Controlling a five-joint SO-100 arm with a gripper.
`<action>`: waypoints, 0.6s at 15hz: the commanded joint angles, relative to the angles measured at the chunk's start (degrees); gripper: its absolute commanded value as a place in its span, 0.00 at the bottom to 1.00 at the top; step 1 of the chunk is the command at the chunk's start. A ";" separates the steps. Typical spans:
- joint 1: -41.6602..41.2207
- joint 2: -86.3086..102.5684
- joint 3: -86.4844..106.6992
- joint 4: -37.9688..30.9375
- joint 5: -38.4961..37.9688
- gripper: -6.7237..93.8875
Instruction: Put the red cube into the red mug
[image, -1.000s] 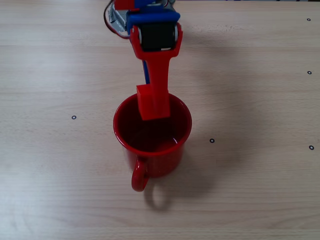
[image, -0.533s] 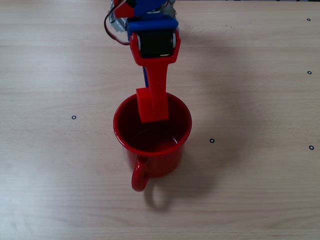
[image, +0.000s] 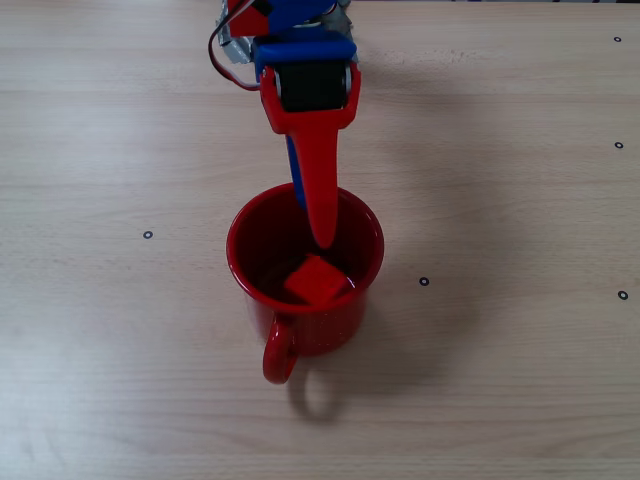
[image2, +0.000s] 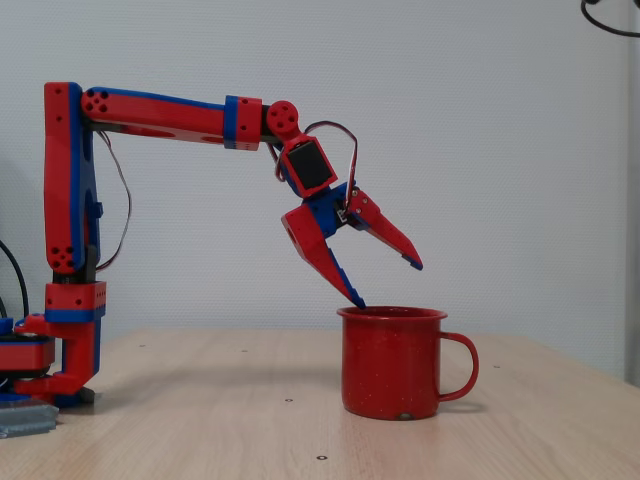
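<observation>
Pale wood-grain table (image: 520, 380) with small black dots fills the overhead fixed view; in the side fixed view it runs under a plain white wall (image2: 500, 120). Above it, the end effector (image2: 385, 285) stands spread wide and holds nothing: from the side, the lower finger slants down until its tip meets the mug's rim line, while the upper finger (image2: 392, 240) juts out over the mug, well clear of it. From overhead, the end effector (image: 318, 215) shows mainly as one long red pointed finger whose tip hangs over the mug's mouth; a blue part behind it is mostly covered, so the gap between the fingers cannot be read there.

Below the tip, the red cube (image: 316, 281) lies inside the red mug (image: 345, 315), tilted, against the wall on the handle side, apart from the finger. From the side the red mug (image2: 392, 362) hides the cube entirely, and its handle points right; overhead, the handle points toward the bottom edge.

Further out, the red and blue arm (image2: 165, 115) reaches level from an upright post at the left. Its base is partly cut off by the left edge, and the overhead view crops the arm at the top.
</observation>
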 joint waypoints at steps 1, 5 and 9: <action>-0.26 3.16 -1.05 0.00 -0.70 0.39; 0.18 4.31 -2.20 0.26 -0.26 0.22; 0.79 5.10 -5.71 1.41 0.88 0.07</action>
